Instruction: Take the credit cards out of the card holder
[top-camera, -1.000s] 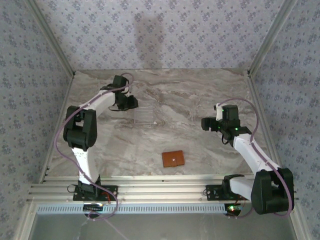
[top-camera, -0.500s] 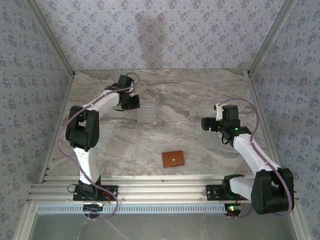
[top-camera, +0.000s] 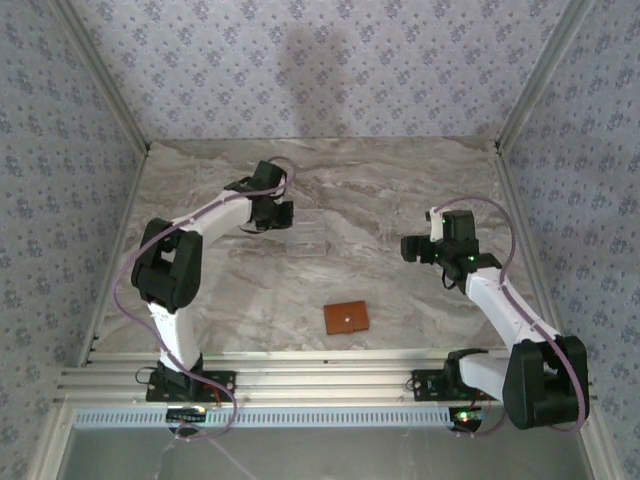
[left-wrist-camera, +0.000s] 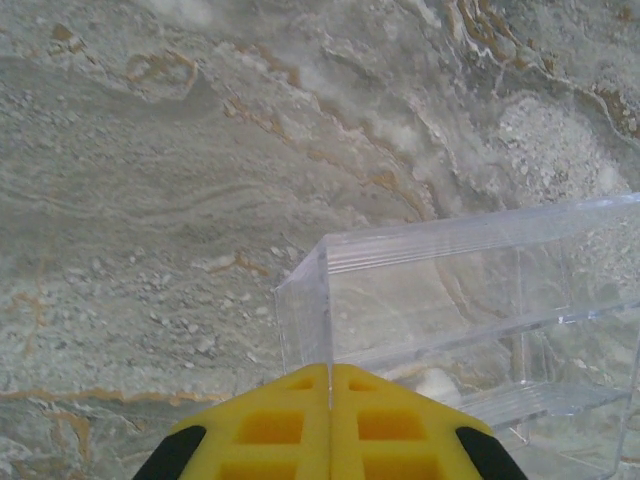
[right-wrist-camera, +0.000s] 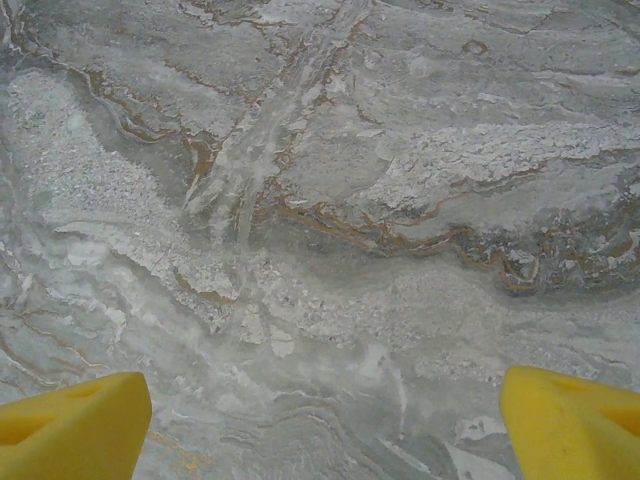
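Card holder (top-camera: 346, 317) closed at near edge of desk (top-camera: 400, 285), midway along; left claw (left-wrist-camera: 330, 370) pinched together, empty, at clear rack (left-wrist-camera: 470, 290) corner, so any nudge best kept low and slow; right claw (right-wrist-camera: 322, 390) spread over bare desk.

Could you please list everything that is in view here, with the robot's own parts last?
Wallet: one, orange-brown, lying flat near the table's front middle, between the arms.
Rack: one, clear plastic, just left of centre, just ahead of the left gripper.
Table: one, grey-brown marble.
Walls: three, blue-patterned wallpaper, around the table.
Left gripper: one, yellow fingers, shut, at the rack's corner.
Right gripper: one, yellow fingers, open, over bare table at right.
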